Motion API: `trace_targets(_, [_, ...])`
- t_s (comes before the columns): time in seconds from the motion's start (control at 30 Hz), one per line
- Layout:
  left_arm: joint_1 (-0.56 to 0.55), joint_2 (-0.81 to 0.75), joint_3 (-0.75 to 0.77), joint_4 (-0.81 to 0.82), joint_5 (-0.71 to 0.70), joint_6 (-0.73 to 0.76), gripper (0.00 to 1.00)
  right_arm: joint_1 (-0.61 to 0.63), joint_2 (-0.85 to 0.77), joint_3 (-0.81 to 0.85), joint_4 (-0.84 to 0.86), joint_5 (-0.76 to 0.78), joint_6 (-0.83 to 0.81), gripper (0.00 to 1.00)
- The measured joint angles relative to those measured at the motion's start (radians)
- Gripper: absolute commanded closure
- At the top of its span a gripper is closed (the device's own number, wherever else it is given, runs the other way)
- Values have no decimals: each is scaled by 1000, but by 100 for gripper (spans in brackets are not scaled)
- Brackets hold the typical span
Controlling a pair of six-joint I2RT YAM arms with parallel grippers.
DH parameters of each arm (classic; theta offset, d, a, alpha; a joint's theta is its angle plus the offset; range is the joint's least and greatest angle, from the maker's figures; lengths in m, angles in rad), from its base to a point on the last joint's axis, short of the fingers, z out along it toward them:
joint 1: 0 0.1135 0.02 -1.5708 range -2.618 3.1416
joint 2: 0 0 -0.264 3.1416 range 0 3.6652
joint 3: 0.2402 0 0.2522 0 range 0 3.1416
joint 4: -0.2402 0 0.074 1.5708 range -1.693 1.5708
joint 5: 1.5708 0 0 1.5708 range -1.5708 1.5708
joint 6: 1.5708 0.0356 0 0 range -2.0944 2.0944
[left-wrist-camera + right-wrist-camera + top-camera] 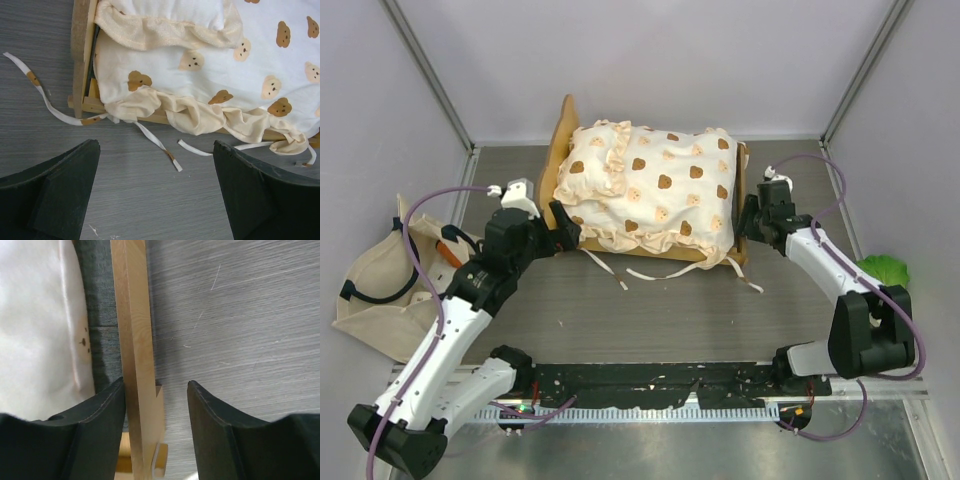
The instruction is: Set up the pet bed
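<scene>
Black right fingers (100, 430) stand to either side of the light-wood end rail (135, 340) of the pet bed (650, 190), partly spread. The inner finger lies against or just beside the rail's cushion side, and bare counter (240, 315) shows in the gap between the rail and the outer finger. Nothing is clamped yet; straddling the rail like this looks like preparation for a hold on the frame, to steady it or shift it. Just inside that inner finger is the grey fabric base (97, 315), then the cream cushion (40, 315). The left fingers (50, 200) are spread as wide as they go and hold nothing, hovering over the counter just short of the bed's long side near the headboard end. Between their tips and the bed lie loose white ties (155, 142), and ahead of them the cushion's frill (200, 112) sags over the side rail, so the bedding looks seated but untidy. Well behind the left fingers is a beige tote bag (370, 290), and a green lettuce toy (885, 270) sits behind the right ones.
</scene>
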Motion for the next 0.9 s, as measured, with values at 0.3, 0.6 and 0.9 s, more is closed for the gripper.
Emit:
trace_targets(0.3, [0,26,-33,34,-42,22,0,15,71,-10,66,30,-135,62])
trace_targets(0.6, [0,18,-100,105,-15,53,0,-21,123,-4,154,65,-236,66])
trace_targets(0.9, [0,-5,-101,132,0,77,0,-75,117,11,131,43,-250,37])
